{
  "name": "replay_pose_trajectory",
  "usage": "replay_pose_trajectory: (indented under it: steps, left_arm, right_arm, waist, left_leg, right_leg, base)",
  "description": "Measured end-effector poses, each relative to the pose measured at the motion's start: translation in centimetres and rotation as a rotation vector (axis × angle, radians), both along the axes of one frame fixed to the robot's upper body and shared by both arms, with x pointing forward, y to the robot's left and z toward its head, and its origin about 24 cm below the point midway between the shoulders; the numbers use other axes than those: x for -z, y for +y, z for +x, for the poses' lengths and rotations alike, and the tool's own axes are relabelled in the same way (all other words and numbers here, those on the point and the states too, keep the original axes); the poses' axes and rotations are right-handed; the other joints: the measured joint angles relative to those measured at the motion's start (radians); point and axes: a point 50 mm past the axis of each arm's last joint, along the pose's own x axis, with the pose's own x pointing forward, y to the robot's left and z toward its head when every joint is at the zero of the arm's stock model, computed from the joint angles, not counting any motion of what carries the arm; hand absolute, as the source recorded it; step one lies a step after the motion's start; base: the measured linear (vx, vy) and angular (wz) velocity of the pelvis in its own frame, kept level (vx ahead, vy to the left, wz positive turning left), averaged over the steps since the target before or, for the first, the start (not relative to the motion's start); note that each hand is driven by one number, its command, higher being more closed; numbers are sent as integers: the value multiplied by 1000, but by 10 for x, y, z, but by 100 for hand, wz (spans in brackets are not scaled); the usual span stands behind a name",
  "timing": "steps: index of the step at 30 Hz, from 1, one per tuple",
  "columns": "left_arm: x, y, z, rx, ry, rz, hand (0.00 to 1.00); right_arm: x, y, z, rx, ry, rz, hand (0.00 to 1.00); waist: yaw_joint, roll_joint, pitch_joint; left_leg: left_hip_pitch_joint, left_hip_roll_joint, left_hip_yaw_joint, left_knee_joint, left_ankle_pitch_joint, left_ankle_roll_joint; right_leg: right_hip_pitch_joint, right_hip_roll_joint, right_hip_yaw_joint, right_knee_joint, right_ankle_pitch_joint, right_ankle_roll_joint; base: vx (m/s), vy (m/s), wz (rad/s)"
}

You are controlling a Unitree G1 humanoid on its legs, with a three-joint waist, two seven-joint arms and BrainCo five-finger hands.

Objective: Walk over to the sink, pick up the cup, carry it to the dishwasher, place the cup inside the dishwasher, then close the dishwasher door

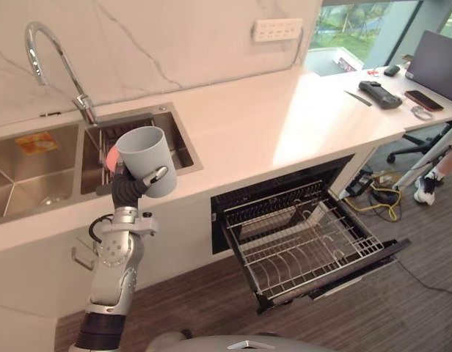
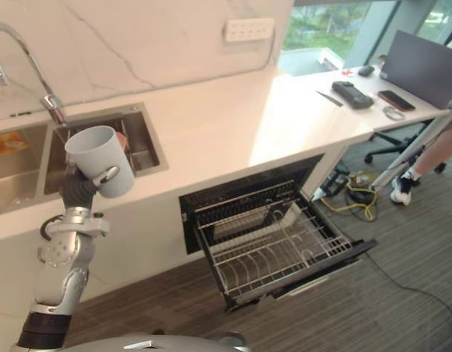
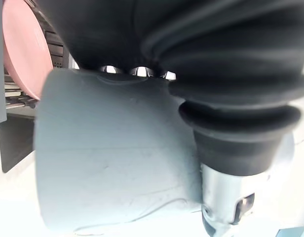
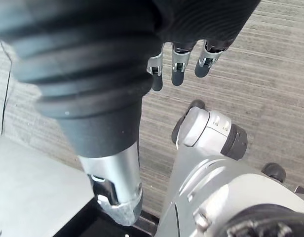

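Grey cup [image 1: 144,155], likely light, stiff and smooth-walled, so best gripped round its middle, sits mouth-up in the curled fingers of the left hand [image 1: 128,185] by the sink [image 1: 184,141], the dishwasher [image 1: 307,242] open to its right, the right hand [image 4: 177,69] hanging slack-fingered.

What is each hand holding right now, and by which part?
The left hand grips the grey cup round its side wall; the right hand holds nothing.

The white bench [image 1: 270,125] runs along the marble wall, with a double steel sink [image 1: 13,165] sunk into its left part. On a separate white desk beyond its right end lie a black controller [image 1: 379,93], a dark phone [image 1: 423,100] and a slim pen-like tool [image 1: 356,97]. Below, yellow and black cables [image 1: 380,194] lie on the grey plank floor [image 1: 417,308].
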Motion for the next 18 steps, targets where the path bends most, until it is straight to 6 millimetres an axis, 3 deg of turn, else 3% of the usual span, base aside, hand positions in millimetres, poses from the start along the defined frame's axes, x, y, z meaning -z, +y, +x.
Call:
replay_pose_trajectory:
  steps: [4,7,8,9,13,15,18]
  left_arm:
    - [9,-4,1,15,39,-1,100]
    - [11,1,-2,-5,45,0,100]
    - [8,1,-4,-1,37,-1,100]
    - [7,0,-5,0,30,-4,100]
    - [1,-1,-9,8,-4,-42,100]
    - [-3,3,-11,-14,-36,-97,100]
    - [-10,1,-13,-13,-87,-141,100]
  right_arm:
    - [-4,-10,-5,85,-26,-71,0]
    - [-11,-22,12,102,-123,-166,0]
    - [-19,-30,30,84,-220,-225,0]
    - [-24,-34,38,77,-263,-255,0]
    - [-68,-53,92,47,-540,-431,0]
    - [-102,-54,124,37,-741,-501,0]
    - [-137,-50,151,10,-934,-556,0]
  waist:
    - [-9,28,-16]
    - [4,32,-29]
    - [-1,20,-37]
    - [-5,18,-41]
    - [-18,21,-51]
    - [-33,23,-52]
    - [-36,27,-54]
  left_leg:
    - [32,26,39,-67,23,-14]
    - [48,71,122,-75,5,-38]
    - [39,79,151,-71,-6,-47]
    - [32,83,163,-71,-8,-49]
    - [1,108,211,-58,-11,-67]
    - [-2,124,224,-47,-19,-73]
    - [-3,133,227,-35,-33,-73]
  right_leg:
    - [-13,15,-9,-25,15,-19]
    - [-14,15,-94,-96,54,-51]
    - [-29,13,-99,-120,96,-11]
    - [-42,14,-100,-123,105,-7]
    - [-82,34,-104,-161,166,2]
    - [-84,49,-105,-170,176,-5]
    - [-84,56,-113,-170,176,-5]
  base:
    - [-54,-44,-36]
    - [-8,-37,-94]
    - [24,-57,-55]
    - [29,-61,-55]
    - [89,-60,-43]
    - [149,-75,-30]
    - [74,-41,-13]
